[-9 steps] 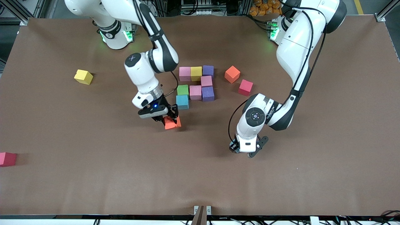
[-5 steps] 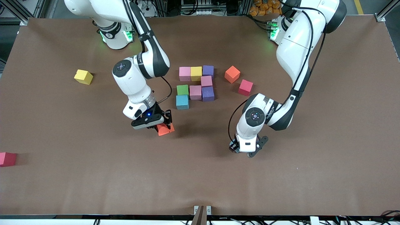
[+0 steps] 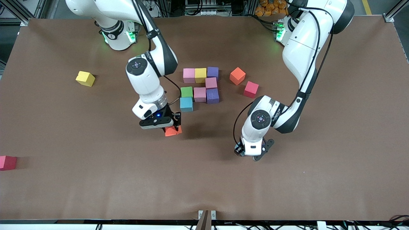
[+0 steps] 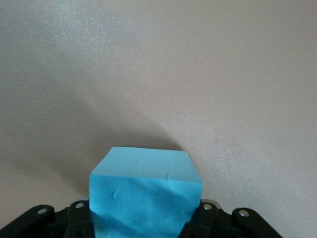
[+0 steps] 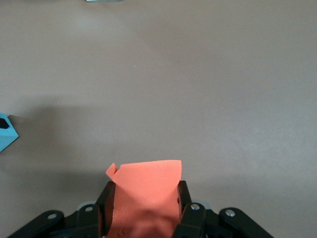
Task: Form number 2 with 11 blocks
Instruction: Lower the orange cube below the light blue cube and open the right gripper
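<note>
A brown paper-covered desk [image 3: 96,191] fills the view, with metal framing and cables at 12 o'clock where the two arm bases stand. The right claw [image 3: 172,126] is clenched on an orange block [image 3: 173,131]. Over the last second it swung out toward the right arm's end of the desk and has now come back. It hangs over bare desk at about 7 o'clock from the laid blue block [image 3: 186,104]. That swing back suggests it is lining up the first block of the bottom row. The 2 [image 3: 200,85] stands near the desk's middle with eight blocks down: a top row of three, one below its end, a middle row of three, then the laid blue block. The bottom row of three is missing. The left claw [image 3: 254,155] has not moved and waits over open desk at about 4 o'clock from the 2, grasping a blue block [image 4: 143,193]. A loose orange block [image 3: 237,76] lies at 2 o'clock from the 2. With the two held blocks, that would likely complete the row. A red cube [image 3: 251,89] sits beside it, another red cube [image 3: 7,162] lies at the 8 o'clock edge, and a spare yellow cube [image 3: 85,78] at 10 o'clock.
</note>
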Controlling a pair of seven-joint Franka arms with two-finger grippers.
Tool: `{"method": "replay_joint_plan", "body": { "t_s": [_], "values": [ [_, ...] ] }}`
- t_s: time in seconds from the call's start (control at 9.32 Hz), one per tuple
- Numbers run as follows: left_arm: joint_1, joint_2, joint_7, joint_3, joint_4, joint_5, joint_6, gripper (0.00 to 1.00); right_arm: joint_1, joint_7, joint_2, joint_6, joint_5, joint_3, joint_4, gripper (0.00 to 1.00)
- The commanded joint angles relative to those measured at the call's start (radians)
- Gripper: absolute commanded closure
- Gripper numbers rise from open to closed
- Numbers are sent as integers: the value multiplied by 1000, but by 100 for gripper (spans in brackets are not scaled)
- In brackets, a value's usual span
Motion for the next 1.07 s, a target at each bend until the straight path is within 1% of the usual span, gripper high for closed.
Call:
{"method": "replay_joint_plan", "body": {
  "t_s": [0.0, 0.11, 0.32, 0.54, 0.64, 0.97],
  "values": [
    [-1, -10, 7, 2, -2, 6, -13, 100, 0, 113, 26, 8, -38, 28, -2, 100],
    [-2, -10, 7, 2, -2, 6, -13, 100, 11, 116, 42, 27, -39, 28, -7, 100],
    [-2, -10, 7, 2, -2, 6, -13, 100, 25, 116, 75, 116, -41, 30, -34, 100],
    [-2, -10, 7, 2, -2, 6, -13, 100, 40, 118, 89, 139, -41, 31, -51, 100],
    [-2, -8, 7, 2, -2, 6, -13, 100, 51, 119, 91, 181, -41, 31, -81, 100],
    [2, -11, 7, 2, -2, 6, -13, 100, 72, 164, 91, 205, -41, 42, -105, 100]
  ]
}}
